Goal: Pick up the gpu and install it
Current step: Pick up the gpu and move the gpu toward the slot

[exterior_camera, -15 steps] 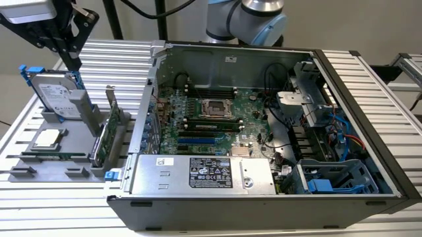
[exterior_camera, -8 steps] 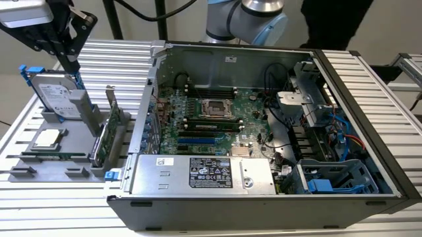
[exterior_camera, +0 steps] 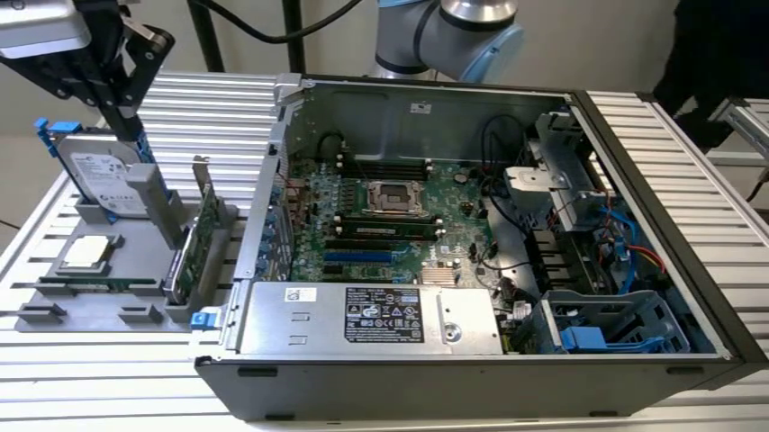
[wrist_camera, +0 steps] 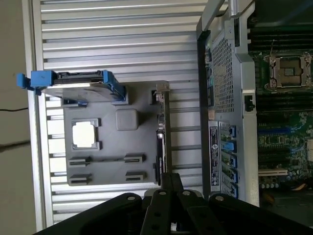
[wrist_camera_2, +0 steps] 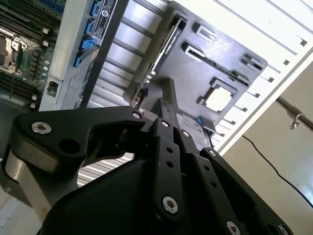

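The gpu (exterior_camera: 196,236) stands on edge in a slot of the grey holder tray (exterior_camera: 135,266), at the exterior view's left of the open computer case (exterior_camera: 673,225). Its green board and silver end bracket show. In both wrist views it is seen edge-on as a thin dark strip (wrist_camera: 160,139) (wrist_camera_2: 166,46). My gripper (exterior_camera: 128,121) hangs above the tray's far end, higher than the gpu and to the exterior view's left of it, near the hard drive. Its black fingers (wrist_camera: 169,182) (wrist_camera_2: 165,108) are shut together with nothing between them, apart from the gpu.
On the tray stand a silver hard drive in a blue frame (exterior_camera: 103,175) and a square processor chip (exterior_camera: 90,253). The case holds a green motherboard (exterior_camera: 384,216), a power supply (exterior_camera: 373,317) and blue drive bays (exterior_camera: 601,333). Everything rests on a slatted metal table (exterior_camera: 96,387).
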Available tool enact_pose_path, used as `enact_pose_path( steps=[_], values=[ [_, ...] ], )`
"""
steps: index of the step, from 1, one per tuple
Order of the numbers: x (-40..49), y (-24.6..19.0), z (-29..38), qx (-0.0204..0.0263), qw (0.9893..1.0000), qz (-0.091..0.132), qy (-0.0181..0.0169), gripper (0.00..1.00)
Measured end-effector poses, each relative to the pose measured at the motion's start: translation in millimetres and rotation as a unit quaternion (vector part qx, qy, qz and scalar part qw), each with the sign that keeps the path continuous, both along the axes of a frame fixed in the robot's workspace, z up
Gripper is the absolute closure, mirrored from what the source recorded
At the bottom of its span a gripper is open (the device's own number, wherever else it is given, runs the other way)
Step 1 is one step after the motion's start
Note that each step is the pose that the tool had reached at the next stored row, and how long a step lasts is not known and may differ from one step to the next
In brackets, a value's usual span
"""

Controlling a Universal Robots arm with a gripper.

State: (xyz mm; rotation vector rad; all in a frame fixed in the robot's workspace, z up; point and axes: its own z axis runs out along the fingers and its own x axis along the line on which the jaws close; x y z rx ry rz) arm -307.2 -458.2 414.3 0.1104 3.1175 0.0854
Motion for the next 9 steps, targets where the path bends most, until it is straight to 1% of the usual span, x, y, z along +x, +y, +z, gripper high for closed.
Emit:
enact_pose_path(
  steps=[4, 9],
  values=[
    [0.0, -3.8, 0.0, 0.0, 1.0, 0.0, 0.0, 1.0],
    [-0.1, -7.6, 0.0, 0.0, 1.0, 0.0, 0.0, 1.0]
  ],
)
